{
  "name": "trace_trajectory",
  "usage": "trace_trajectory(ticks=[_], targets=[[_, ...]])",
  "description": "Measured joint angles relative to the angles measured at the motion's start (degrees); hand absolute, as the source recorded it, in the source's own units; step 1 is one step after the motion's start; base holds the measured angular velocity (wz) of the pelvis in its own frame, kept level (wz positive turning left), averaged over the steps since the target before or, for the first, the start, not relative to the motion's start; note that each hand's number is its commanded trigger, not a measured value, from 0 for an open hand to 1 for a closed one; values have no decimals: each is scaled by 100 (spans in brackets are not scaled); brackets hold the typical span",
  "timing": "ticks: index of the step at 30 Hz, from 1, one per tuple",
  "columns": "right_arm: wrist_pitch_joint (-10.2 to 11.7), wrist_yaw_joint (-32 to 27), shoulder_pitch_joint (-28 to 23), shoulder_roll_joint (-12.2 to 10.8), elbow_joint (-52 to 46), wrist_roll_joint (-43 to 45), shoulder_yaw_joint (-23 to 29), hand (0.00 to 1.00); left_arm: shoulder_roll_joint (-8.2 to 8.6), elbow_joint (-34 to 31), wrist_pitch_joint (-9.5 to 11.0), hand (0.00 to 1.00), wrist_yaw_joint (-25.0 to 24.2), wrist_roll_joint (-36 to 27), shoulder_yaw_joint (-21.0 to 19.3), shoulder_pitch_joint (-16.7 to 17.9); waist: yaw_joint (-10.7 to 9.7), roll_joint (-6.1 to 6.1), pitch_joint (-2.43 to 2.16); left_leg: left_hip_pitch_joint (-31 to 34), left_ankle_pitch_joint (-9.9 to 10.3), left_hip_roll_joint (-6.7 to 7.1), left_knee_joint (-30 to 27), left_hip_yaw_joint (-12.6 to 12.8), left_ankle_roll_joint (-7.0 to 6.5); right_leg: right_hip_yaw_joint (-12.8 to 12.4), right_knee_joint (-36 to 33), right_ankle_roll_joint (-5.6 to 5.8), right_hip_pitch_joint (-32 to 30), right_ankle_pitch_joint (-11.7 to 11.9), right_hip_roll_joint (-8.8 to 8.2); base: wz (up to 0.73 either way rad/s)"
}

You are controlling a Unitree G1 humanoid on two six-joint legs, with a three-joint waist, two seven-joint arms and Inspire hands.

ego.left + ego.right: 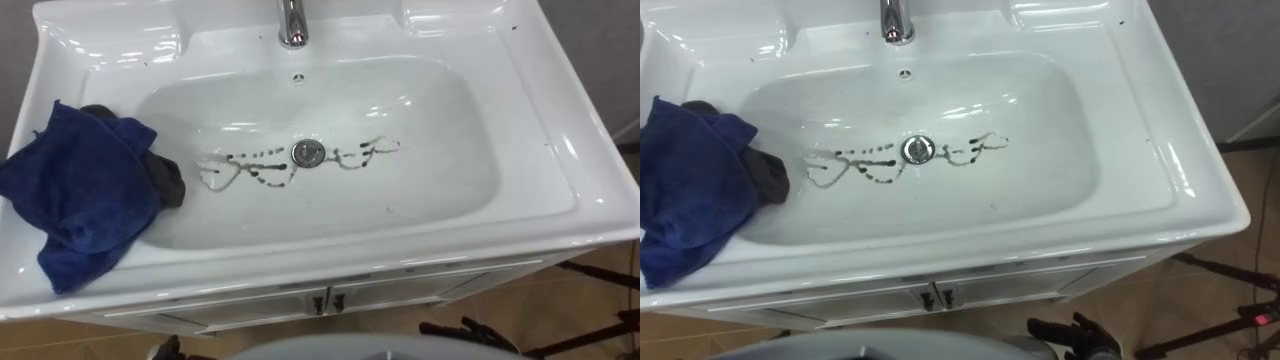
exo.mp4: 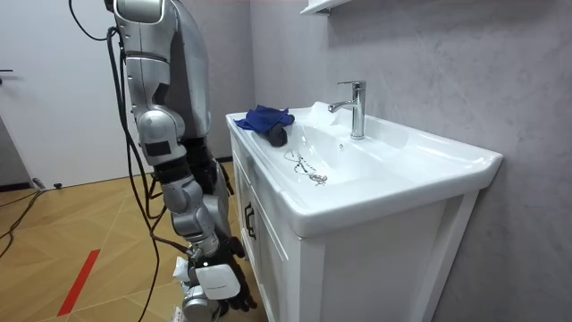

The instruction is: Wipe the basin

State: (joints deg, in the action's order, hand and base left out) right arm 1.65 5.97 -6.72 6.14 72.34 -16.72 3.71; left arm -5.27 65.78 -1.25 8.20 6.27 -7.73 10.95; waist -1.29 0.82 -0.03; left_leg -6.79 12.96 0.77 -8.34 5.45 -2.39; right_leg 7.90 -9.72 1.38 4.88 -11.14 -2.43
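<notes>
The white basin point(image 1: 470, 190) lies below me, with dark squiggly marks point(image 1: 250, 172) on its floor on both sides of the metal drain point(image 1: 307, 153). A crumpled blue cloth point(image 1: 85, 190) rests on the basin's left rim and hangs into the bowl. A dark lump point(image 1: 168, 182) sticks out from under its right edge; what it is I cannot tell. No hand touches the cloth. My right hand point(image 2: 219, 284) hangs low beside the cabinet front, its fingers point(image 1: 470, 335) loose and holding nothing. A bit of my left hand point(image 1: 165, 350) peeks in at the bottom edge.
A chrome tap point(image 1: 291, 25) stands at the back middle of the basin, with an overflow hole point(image 1: 296, 77) below it. Cabinet doors point(image 1: 325, 300) with small handles sit under the front rim. I stand close in front of the cabinet on a wooden floor point(image 2: 80, 233).
</notes>
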Motion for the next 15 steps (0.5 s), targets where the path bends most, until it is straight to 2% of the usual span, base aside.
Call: trace_trajectory(ticks=[9,15], targets=[[-2,6,1,0,-2,4,5,0,-1,-1,0,0,0,-9,2,8,-2,-13,10,8,0,3,-4,1,0,8,13,0,-12,0,-3,0],[-2,14,4,0,-2,3,8,0,0,0,-2,0,0,-225,2,13,-2,1,2,8,0,2,-19,0,0,4,9,0,-21,0,-3,0]])
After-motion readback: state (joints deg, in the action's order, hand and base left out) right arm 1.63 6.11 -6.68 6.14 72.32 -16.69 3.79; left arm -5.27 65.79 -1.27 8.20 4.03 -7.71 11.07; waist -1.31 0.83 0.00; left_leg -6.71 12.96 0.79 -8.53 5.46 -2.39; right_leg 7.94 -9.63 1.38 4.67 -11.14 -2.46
